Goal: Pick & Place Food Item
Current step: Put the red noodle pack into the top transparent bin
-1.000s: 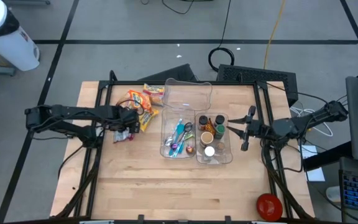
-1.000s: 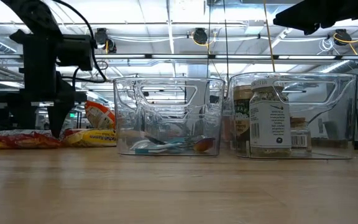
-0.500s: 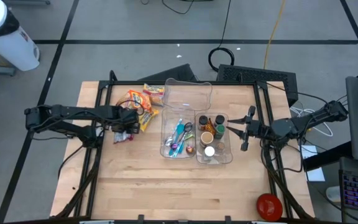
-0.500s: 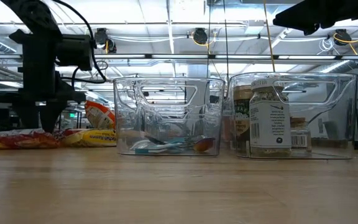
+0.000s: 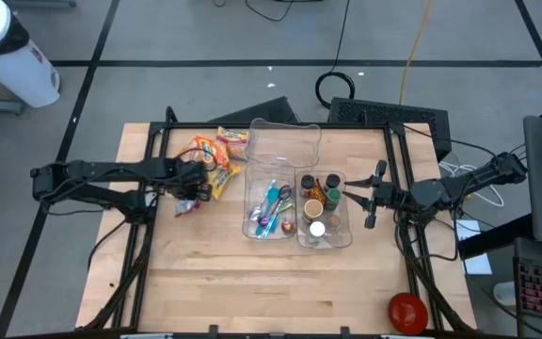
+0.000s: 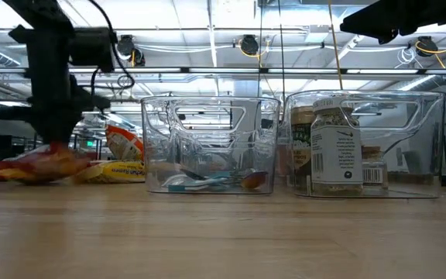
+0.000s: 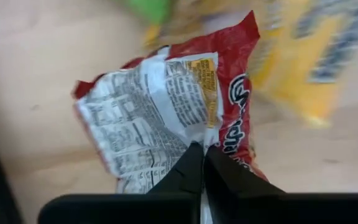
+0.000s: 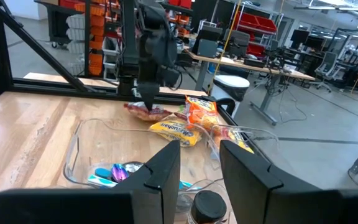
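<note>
Wooden tabletop (image 5: 215, 273), workshop floor around it — left gripper (image 5: 189, 191) pinching the red snack packet with the white label panel (image 7: 166, 118).

Left wrist view shows the dark fingers (image 7: 194, 171) pressed together on the packet's near edge; in the low view the packet (image 6: 41, 164) looks just clear of the wood. It hangs directly under the left gripper, long axis across the fingers, beside the yellow and orange snack bags (image 5: 216, 155). The likely goal, the empty clear plastic bin (image 5: 283, 143), lies beyond those bags toward the table's middle, so the carry probably runs toward the right arm's side. The right gripper (image 5: 376, 195) waits, fingers parted, beside the jar bin (image 5: 323, 209) — well apart from the packet.
</note>
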You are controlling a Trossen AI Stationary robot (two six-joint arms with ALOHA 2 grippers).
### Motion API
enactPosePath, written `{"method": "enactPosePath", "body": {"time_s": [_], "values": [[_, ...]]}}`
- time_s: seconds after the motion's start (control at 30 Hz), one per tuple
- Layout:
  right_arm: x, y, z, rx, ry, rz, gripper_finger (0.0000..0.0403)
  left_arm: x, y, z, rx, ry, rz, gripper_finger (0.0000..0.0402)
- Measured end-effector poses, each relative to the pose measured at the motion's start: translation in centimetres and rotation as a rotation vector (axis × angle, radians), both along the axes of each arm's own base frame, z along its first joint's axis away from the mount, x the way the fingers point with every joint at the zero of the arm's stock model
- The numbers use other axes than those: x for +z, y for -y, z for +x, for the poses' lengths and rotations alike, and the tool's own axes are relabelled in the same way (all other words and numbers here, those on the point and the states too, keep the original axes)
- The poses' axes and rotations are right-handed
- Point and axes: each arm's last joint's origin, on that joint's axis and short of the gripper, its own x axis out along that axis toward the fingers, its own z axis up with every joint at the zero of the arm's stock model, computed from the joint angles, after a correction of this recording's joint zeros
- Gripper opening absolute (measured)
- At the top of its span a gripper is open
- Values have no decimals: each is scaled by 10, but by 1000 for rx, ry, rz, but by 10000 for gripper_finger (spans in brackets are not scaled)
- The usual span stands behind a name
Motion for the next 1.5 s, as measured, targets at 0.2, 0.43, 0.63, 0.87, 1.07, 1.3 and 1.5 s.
{"method": "enactPosePath", "body": {"time_s": [0.2,0.43,0.63,0.87,1.07,1.3,1.5], "values": [[0,0,0,-1,5,18,105,39,9,8,-101,164,56,4],[0,0,0,-1,2,17,105,93,25,13,-191,342,194,4],[0,0,1,-1,5,18,105,137,28,33,-263,589,373,4],[1,-2,4,-1,23,26,105,158,12,74,-390,824,571,4],[-1,-3,7,-1,6,19,105,154,-18,110,-442,852,542,3],[-2,-3,8,-1,1,16,105,153,-71,152,-439,795,506,3],[-2,-3,8,-1,1,16,105,131,-113,183,-408,747,463,3]]}}
